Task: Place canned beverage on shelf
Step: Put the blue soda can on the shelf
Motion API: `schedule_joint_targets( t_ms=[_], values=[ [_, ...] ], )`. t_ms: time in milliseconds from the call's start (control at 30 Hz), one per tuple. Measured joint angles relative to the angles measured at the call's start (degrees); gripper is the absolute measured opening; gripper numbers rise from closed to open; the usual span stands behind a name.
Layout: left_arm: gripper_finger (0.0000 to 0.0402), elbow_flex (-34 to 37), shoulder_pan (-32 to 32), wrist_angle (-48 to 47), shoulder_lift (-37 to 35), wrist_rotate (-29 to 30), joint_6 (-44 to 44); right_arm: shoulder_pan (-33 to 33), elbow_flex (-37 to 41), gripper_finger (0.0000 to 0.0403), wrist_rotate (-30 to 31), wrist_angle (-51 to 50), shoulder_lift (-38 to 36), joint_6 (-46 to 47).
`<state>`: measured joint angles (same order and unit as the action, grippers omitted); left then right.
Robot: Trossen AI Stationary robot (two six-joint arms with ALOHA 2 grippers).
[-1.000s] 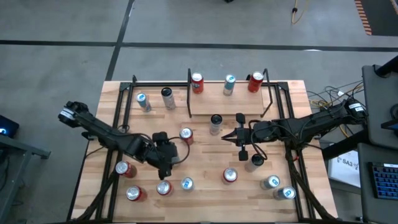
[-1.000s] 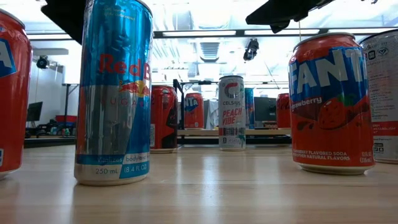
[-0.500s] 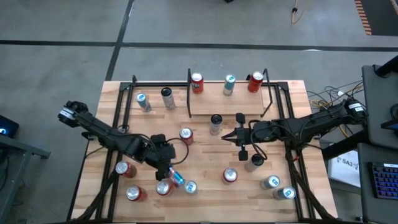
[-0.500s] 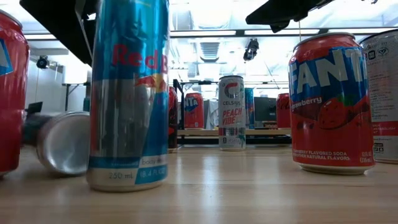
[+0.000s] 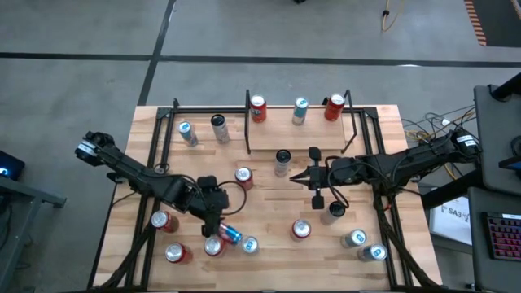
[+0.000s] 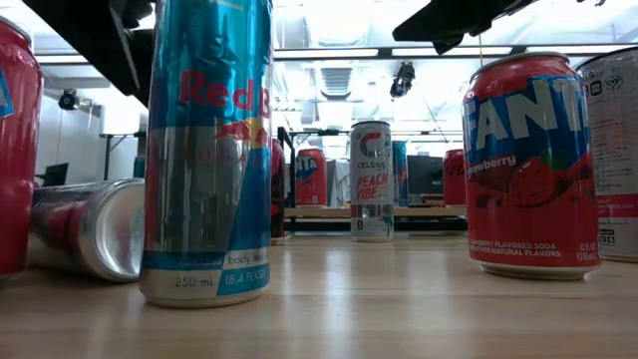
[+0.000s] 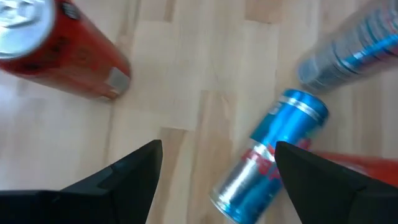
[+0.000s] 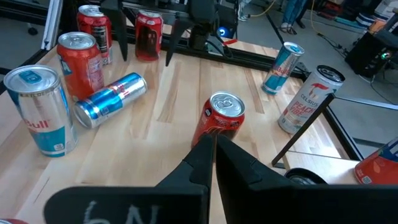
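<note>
One blue can (image 5: 231, 235) newly toppled sideways

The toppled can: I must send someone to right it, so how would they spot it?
On the wooden tabletop, look near the front edge, just ahead of the left gripper. The blue-and-silver slim can lies on its side between upright cans; every other can in view stands.

A blue Red Bull can (image 5: 231, 236) near the left end effector (image 5: 214, 225) has toppled onto its side.
</note>
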<state>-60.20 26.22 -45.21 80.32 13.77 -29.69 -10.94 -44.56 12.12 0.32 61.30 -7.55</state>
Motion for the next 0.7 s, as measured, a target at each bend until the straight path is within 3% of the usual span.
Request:
schedule_joint_targets(
  t_ms=[200,700],
  values=[
    [0.0295,0.0,0.0,0.0,1.5,-5.6,2.8,0.0,0.0,0.0009,0.0,0.0,0.0,0.0],
    [0.0294,0.9,0.0,-3.6,3.5,-7.1,7.7,0.0,0.0,0.0009,0.0,0.0,0.0,1.0]
  ],
)
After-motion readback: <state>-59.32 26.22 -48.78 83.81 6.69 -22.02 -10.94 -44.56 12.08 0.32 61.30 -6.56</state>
